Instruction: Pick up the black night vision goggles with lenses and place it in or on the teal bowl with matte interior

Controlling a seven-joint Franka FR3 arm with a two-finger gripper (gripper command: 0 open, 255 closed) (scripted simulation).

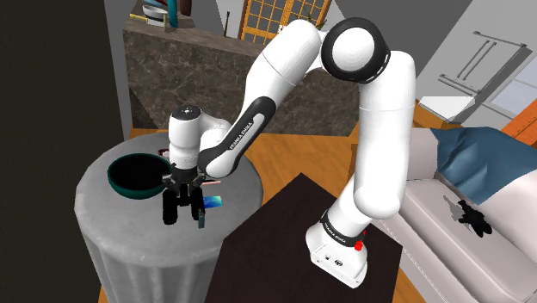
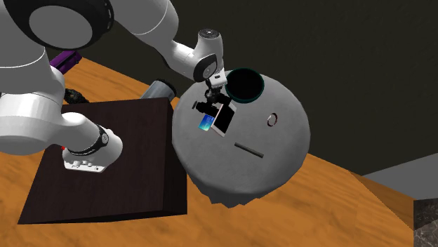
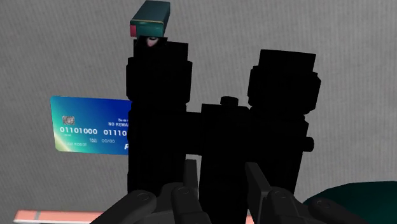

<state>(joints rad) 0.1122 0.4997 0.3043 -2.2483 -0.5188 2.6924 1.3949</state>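
Our gripper stands with its two fingers pressed against the narrow middle bridge of the black night vision goggles. The two barrels reach straight out ahead of the fingertips, one on each side, and we cannot tell whether the goggles are clear of the round grey table. Beyond the goggles we see a blue bank card beside one barrel and a small teal box past that barrel's far end, while the teal bowl, dark inside, sits on the same table just beside the gripper, on the side of the finger away from the card.
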